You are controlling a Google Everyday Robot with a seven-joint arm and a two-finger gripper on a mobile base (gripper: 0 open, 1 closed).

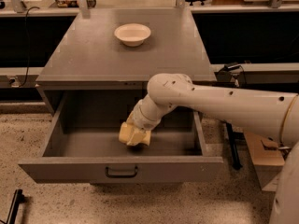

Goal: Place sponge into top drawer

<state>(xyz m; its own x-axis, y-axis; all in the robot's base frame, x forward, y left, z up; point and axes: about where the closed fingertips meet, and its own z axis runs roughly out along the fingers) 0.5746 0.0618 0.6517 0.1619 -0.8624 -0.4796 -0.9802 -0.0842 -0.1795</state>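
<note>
The top drawer (pixel 70 170) is pulled open below the grey cabinet top, its dark pull handle (pixel 121 172) facing me. My gripper (pixel 135 137) reaches down into the drawer from the right and sits low, close to the drawer floor near its middle. It is opening around the pale yellow sponge (pixel 126 133), which shows as a soft block at the tip of the arm. I cannot tell whether the sponge touches the floor.
A round white bowl (pixel 132 33) stands at the back of the grey cabinet top (pixel 88 59). My white arm (pixel 224 106) crosses the drawer's right side. A cardboard box (pixel 264 157) sits on the speckled floor at the right.
</note>
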